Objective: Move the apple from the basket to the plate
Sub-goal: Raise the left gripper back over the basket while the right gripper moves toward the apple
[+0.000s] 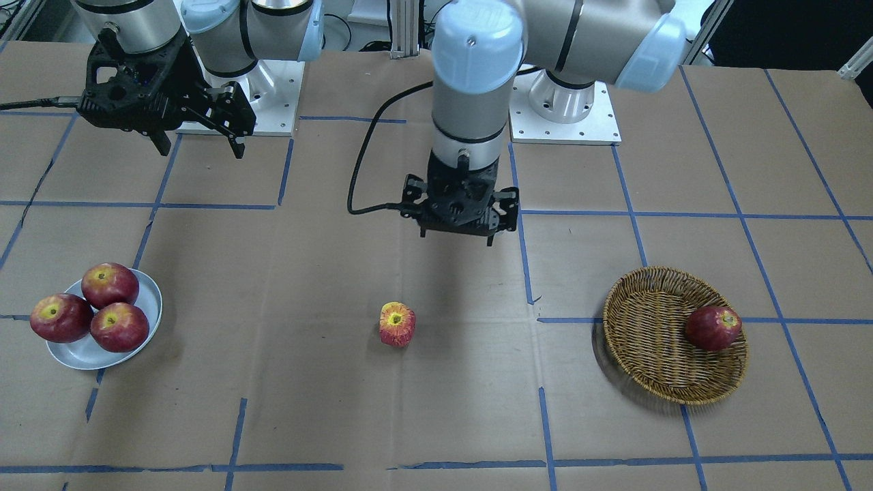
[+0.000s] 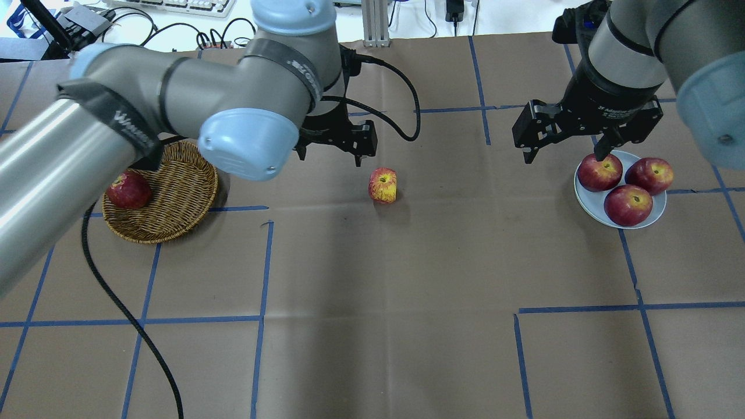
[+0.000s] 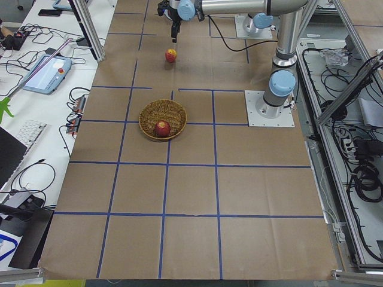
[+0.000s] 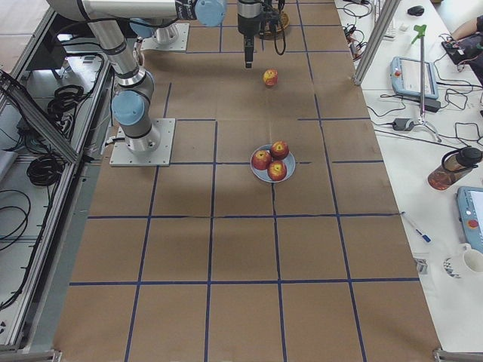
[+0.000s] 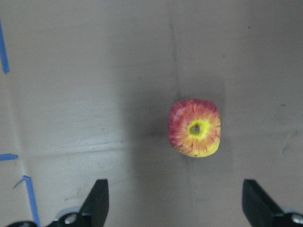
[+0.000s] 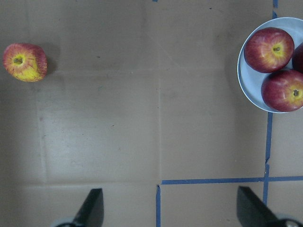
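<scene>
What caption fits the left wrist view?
Open left gripper over the yellow-streaked apple resting on the paper-covered table.

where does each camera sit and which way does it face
front-facing: across the table, facing the robot; both arms, left gripper and right gripper.
overhead: behind the robot, looking down; both arms.
exterior left: table's end on robot's left; left arm nearer.
exterior right: opposite end; right arm nearer.
left wrist: straight down on the apple; its fingertips.
right wrist: down on table, apple and plate; its fingertips.
shared: every view shows the apple.

The basket (image 1: 648, 327) is rough woven wicker, the plate (image 1: 82, 354) smooth, the paper (image 1: 436, 409) matt.
</scene>
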Action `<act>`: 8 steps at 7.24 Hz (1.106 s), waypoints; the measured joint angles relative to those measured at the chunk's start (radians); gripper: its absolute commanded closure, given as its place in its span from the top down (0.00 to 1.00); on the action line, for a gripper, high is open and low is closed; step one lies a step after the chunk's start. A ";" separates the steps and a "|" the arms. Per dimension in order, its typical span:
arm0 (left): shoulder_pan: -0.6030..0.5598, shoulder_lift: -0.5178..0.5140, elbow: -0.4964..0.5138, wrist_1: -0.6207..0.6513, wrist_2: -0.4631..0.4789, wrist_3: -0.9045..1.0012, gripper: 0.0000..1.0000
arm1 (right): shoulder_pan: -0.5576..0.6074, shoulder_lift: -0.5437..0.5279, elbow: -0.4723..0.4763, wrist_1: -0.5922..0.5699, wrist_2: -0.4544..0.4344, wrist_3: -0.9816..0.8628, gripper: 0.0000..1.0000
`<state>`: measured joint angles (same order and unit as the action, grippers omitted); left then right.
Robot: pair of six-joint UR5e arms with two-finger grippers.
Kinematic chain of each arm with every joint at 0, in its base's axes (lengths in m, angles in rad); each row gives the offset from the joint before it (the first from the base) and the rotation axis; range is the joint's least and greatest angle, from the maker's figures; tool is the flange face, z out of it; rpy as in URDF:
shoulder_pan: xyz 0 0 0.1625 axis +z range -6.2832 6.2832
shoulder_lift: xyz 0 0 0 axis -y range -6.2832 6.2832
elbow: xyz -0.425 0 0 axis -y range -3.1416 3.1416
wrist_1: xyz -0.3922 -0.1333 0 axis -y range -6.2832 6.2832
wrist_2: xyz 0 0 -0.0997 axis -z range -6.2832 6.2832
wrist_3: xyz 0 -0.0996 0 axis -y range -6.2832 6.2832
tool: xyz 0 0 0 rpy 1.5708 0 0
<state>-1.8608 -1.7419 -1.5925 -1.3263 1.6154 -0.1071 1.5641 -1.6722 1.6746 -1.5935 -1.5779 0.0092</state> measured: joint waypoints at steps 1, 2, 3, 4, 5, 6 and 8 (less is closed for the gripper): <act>0.038 0.077 -0.010 -0.074 0.000 0.052 0.99 | 0.003 0.001 -0.004 -0.002 -0.002 0.001 1.00; 0.073 0.143 -0.014 -0.139 0.000 0.084 0.99 | 0.007 0.006 -0.010 -0.013 -0.001 0.009 1.00; 0.098 0.198 -0.008 -0.204 0.000 0.122 0.99 | 0.016 0.022 -0.019 -0.029 0.004 0.032 1.00; 0.117 0.244 0.000 -0.270 0.000 0.173 0.99 | 0.039 0.052 -0.038 -0.039 0.006 0.073 1.00; 0.126 0.269 -0.004 -0.307 0.000 0.210 0.99 | 0.087 0.094 -0.073 -0.043 0.005 0.131 1.00; 0.131 0.277 -0.012 -0.323 0.001 0.226 0.99 | 0.149 0.141 -0.113 -0.051 0.002 0.197 1.00; 0.169 0.277 -0.017 -0.339 -0.004 0.234 0.99 | 0.285 0.249 -0.190 -0.096 -0.003 0.331 1.00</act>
<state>-1.6922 -1.4651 -1.6098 -1.6654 1.6112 0.1271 1.8487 -1.4229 1.4849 -1.6899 -1.5808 0.3404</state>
